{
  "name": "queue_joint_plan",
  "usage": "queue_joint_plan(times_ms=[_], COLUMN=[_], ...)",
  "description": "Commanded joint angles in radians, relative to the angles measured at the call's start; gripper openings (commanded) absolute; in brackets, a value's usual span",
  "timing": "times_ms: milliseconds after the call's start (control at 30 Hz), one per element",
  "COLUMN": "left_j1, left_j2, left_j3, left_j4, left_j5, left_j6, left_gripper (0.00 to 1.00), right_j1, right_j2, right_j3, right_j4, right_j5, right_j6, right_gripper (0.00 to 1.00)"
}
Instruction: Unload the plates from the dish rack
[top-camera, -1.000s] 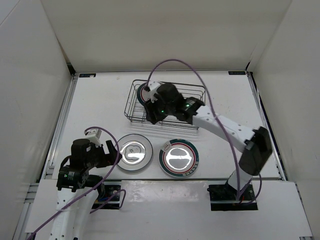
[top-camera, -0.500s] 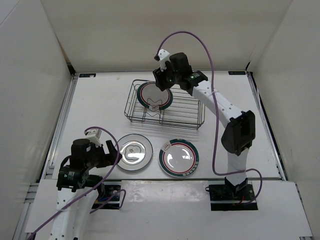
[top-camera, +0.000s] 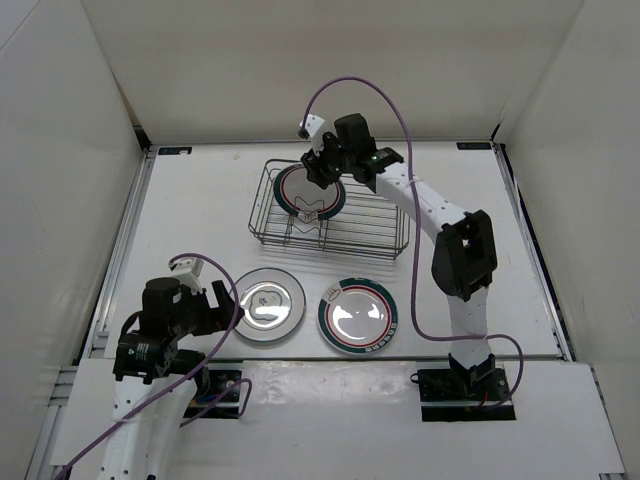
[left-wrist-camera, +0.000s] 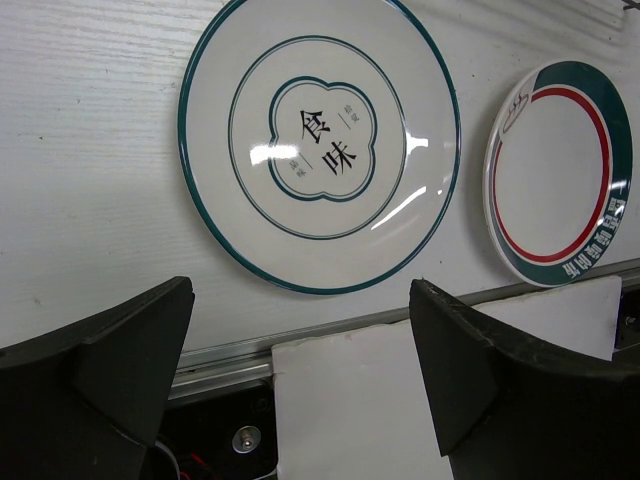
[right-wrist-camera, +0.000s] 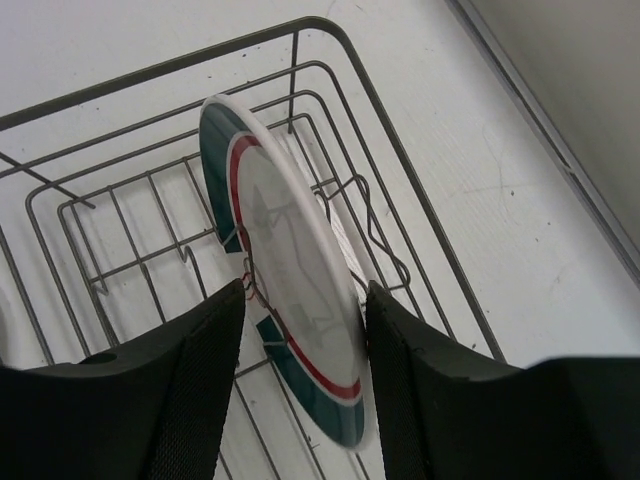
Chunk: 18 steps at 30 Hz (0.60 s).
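The dark wire dish rack (top-camera: 378, 226) stands at the table's back middle. One plate (top-camera: 311, 193), white with a teal band and red ring, stands on edge in it. My right gripper (top-camera: 322, 168) is open and straddles this plate's top edge. In the right wrist view the plate (right-wrist-camera: 290, 262) sits between my fingers (right-wrist-camera: 205, 385); the right finger is at its back, the left one apart from its face. Two plates lie flat in front: a silvery one (top-camera: 265, 303) and a teal-banded one (top-camera: 358, 316). My left gripper (top-camera: 222, 300) is open and empty beside the silvery plate.
The left wrist view shows the silvery plate as white with thin teal rings (left-wrist-camera: 320, 140) and the banded plate (left-wrist-camera: 560, 170) on the table, with the table's metal front edge (left-wrist-camera: 230, 355) below. The rack's rim (right-wrist-camera: 330, 30) lies near the back wall.
My right arm has reached back from over the rack's front, so the gripper now sits over the standing plate's top. The left arm and the flat plates have not moved.
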Motion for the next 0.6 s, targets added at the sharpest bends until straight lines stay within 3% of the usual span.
queue_joint_plan(times_ms=[0,167,267,467,567], left_j1=[0.005,0.005,0.003,0.002,0.005], left_j2=[-0.002,-0.002,0.002,0.008,0.008], left_j3=[0.002,0.002,0.002,-0.001,-0.001], left_j4=[0.015,0.015,0.017,0.018,0.017], left_j5=[0.013,0.012,0.010,0.010,0.010], left_j6=[0.004,0.004,0.003,0.003,0.003], left_gripper=[1.00,1.00,1.00,1.00,1.00], right_j1=[-0.003,-0.007,-0.010,-0.017,-0.026], right_j2=[0.055,0.095,0.103,0.077,0.060], right_j3=[-0.002,0.011,0.002,-0.061,-0.064], right_j4=[0.078,0.110,0.115,0.139,0.118], right_j5=[-0.052,-0.068,-0.089,-0.161,-0.235], right_j6=[-0.058,-0.056,-0.048,-0.042,-0.064], right_gripper=[0.55,0.26,0.15,0.02,0.00])
